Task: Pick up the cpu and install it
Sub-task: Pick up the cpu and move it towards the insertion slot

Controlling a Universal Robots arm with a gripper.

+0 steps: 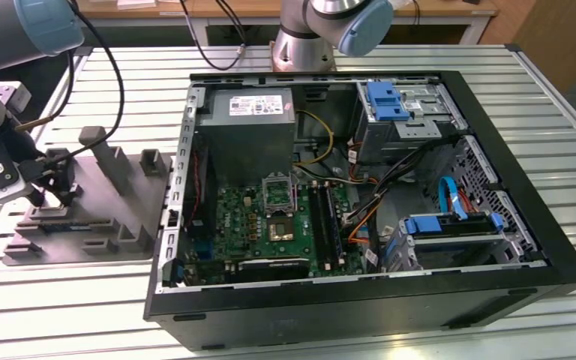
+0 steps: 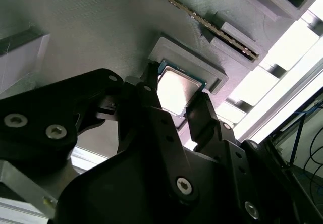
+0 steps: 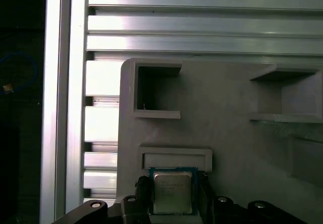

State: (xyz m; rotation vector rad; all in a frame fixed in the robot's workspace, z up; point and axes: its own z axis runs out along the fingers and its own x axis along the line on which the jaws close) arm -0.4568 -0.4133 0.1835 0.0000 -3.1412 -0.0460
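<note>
Gripper (image 3: 174,198) low over the grey fixture plate (image 1: 118,225), jaws set against two opposite edges of the cpu (image 2: 176,89); no gap seen in both wrist views, judged gripped. Cpu flat, metal top up, squarely between the jaws, seated in a shallow pocket near the plate's edge at the exterior view's left. Square, no long axis. Socket (image 1: 281,225) in the open case (image 1: 368,319) lies well apart, toward the exterior view's right

Open computer case (image 1: 348,315), grey fixture tray (image 1: 108,196), slatted table (image 1: 558,127)
</note>
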